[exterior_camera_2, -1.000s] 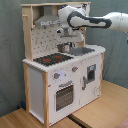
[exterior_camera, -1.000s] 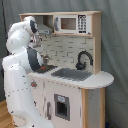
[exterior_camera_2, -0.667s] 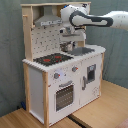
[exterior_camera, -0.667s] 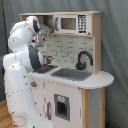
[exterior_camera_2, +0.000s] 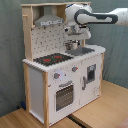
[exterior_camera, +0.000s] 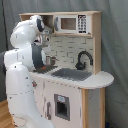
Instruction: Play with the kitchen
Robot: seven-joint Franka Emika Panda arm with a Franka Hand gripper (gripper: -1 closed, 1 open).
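Seen in the second exterior view from left to right: hood (exterior_camera_2: 47, 21) and dotted backboard (exterior_camera_2: 47, 42) at far left, hob (exterior_camera_2: 51, 59) below, then the gripper (exterior_camera_2: 73, 34) holding a small metal pot beside the sink (exterior_camera_2: 83, 50), all part of the kitchen (exterior_camera_2: 60, 70) standing on the wooden floor (exterior_camera_2: 100, 112). The fingers are closed, and the pot is held. Best, probably, to carry the pot slowly on toward the sink, clear of the backboard and the overhead shelf (exterior_camera_2: 55, 5), touching only lightly.
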